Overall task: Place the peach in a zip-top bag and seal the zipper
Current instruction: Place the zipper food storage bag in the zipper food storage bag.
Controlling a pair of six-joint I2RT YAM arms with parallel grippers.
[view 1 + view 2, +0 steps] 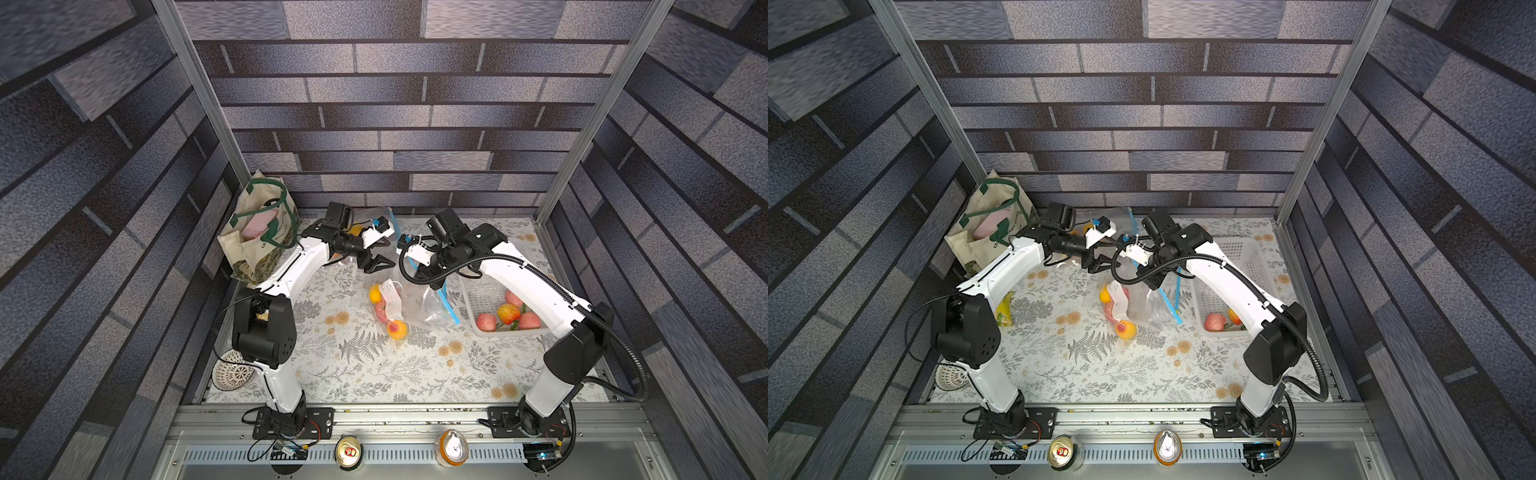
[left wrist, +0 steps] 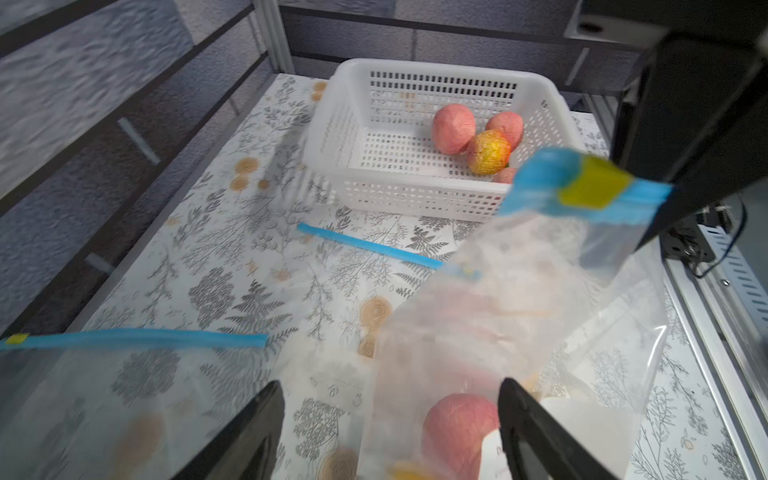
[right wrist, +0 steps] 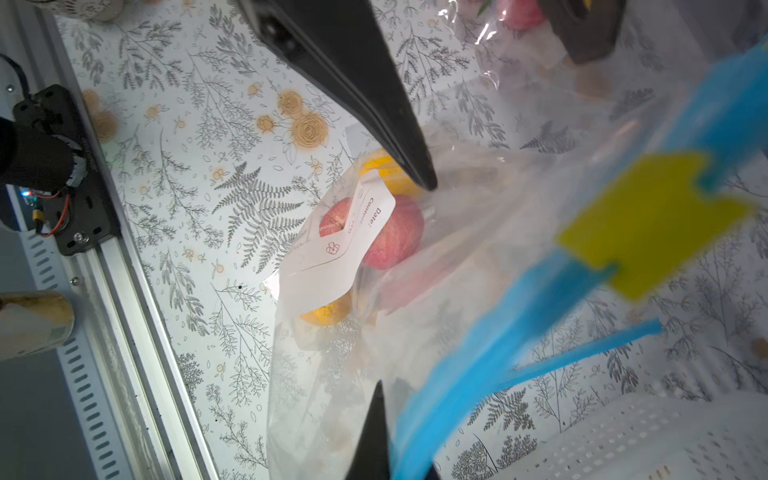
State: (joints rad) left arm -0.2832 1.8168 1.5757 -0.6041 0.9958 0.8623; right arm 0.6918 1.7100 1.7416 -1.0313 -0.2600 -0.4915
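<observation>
The left gripper (image 1: 379,266) hangs just above the zip-top bag (image 1: 409,305), its jaws spread wide and empty. I judge it is free to work the zipper. The peach (image 3: 395,237) lies inside this bag, among orange fruits. The right gripper (image 1: 430,281) pinches the blue zipper strip (image 2: 540,183) beside the yellow slider (image 2: 594,188). It holds the mouth up, likely so that no fruit rolls out. Further right, the white basket (image 2: 436,70) keeps more peaches.

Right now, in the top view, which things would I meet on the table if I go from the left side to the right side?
canvas tote bag → clear zip-top bag → white basket
</observation>
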